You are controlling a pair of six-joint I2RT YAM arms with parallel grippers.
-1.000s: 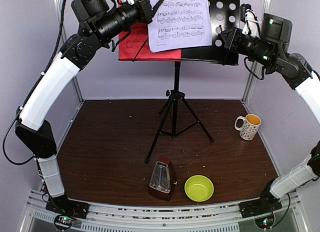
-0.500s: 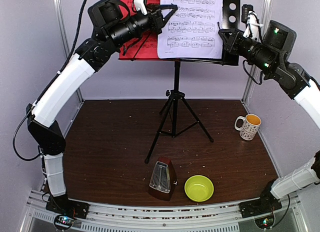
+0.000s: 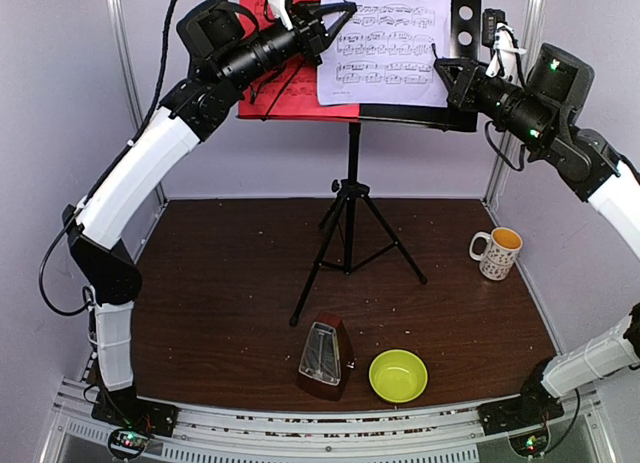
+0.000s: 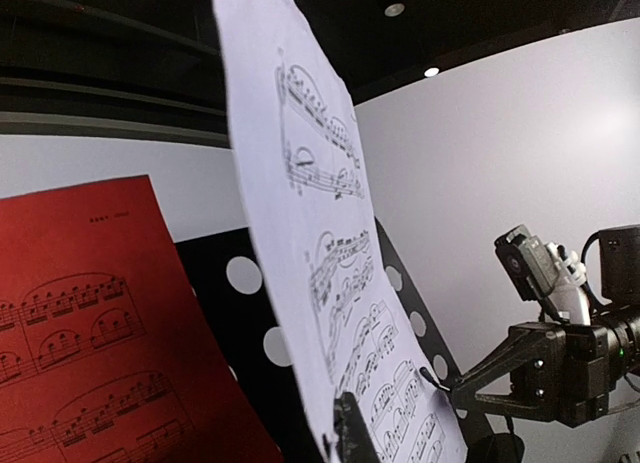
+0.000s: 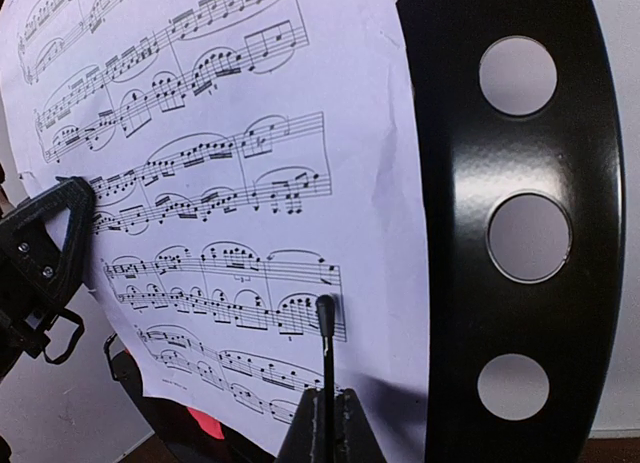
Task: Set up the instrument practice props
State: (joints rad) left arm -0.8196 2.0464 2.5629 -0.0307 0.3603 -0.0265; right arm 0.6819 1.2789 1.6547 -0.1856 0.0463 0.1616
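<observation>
**Up at the desk of the stand, both arms meet at the white sheet**

At the far left the left arm climbs from its base on the near edge and reaches high to the upper left of the music stand (image 3: 352,163). The red sheet (image 3: 290,88) lies flat against the left half of the black holed desk. Just to its right, the left gripper (image 3: 335,21) is at the left edge of the white sheet (image 3: 385,43). In the left wrist view that sheet runs edge-on down the middle, with one finger dark in front of its lower edge and the other hidden behind the paper. Whether the jaws are clamped on it cannot be told. The white sheet's left edge stands forward of the desk and overlaps the red sheet's right edge. Its right side lies against the desk beside a column of round holes.

Further right, the right gripper (image 3: 447,73) comes in from the side. Its jaws are closed on a thin black rod, with its rounded tip sticking out beyond them. In the right wrist view the tip sits against the printed face of the white sheet, low down.

Below, the stand's tripod legs are spread on the middle of the brown table (image 3: 220,283). The metronome (image 3: 323,356) stands upright near the front edge. A yellow-green bowl (image 3: 398,375) sits just beside it on the right, and a patterned mug (image 3: 497,253) stands well apart by the right wall.
</observation>
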